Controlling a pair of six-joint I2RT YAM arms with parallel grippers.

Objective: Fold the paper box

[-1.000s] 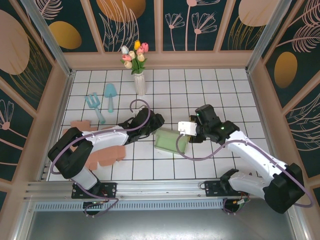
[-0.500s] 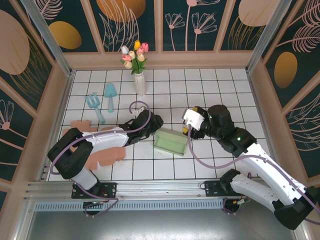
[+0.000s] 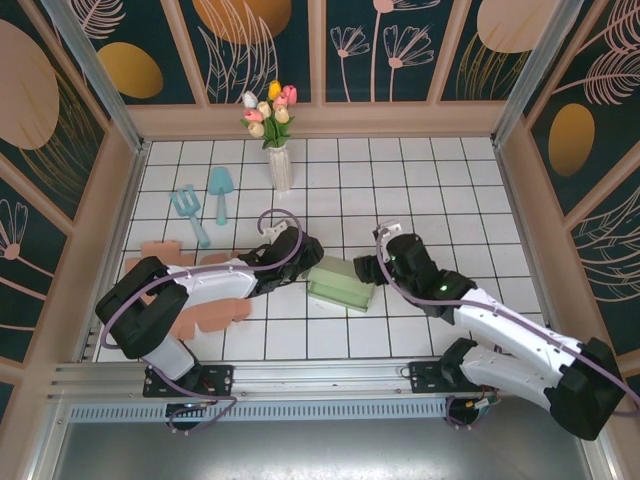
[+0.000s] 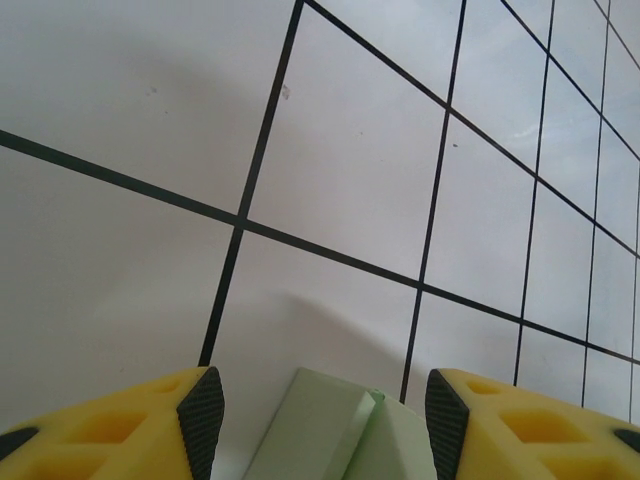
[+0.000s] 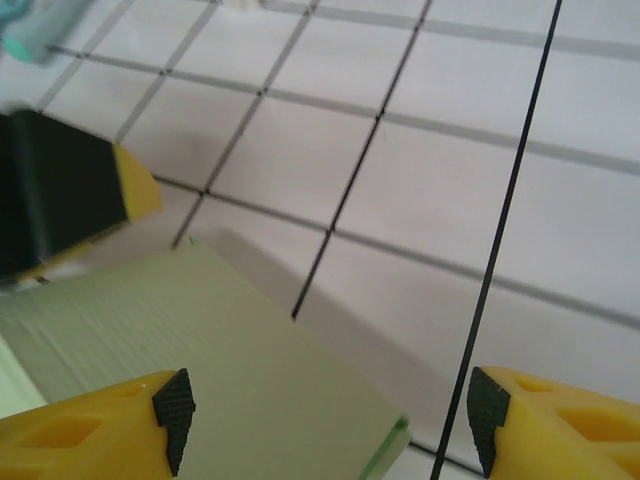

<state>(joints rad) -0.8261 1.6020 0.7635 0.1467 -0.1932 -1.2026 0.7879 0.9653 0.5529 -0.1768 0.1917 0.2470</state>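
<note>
The pale green paper box lies on the white tiled table, between my two grippers. My left gripper is at its left end, open. In the left wrist view a folded corner of the box sits between the pads with a gap on each side. My right gripper is at the box's right end, also open. In the right wrist view a flat green panel lies under and between its fingers, and the left gripper's yellow and black finger shows beyond the box.
A white vase of tulips stands at the back. A teal fork and shovel lie left of it. Salmon cardboard pieces lie under the left arm. Wooden walls bound the table.
My right gripper moved away from the box's right flap, then came back to its right end. The flap it had lifted has come down. My left gripper shifted only slightly.
</note>
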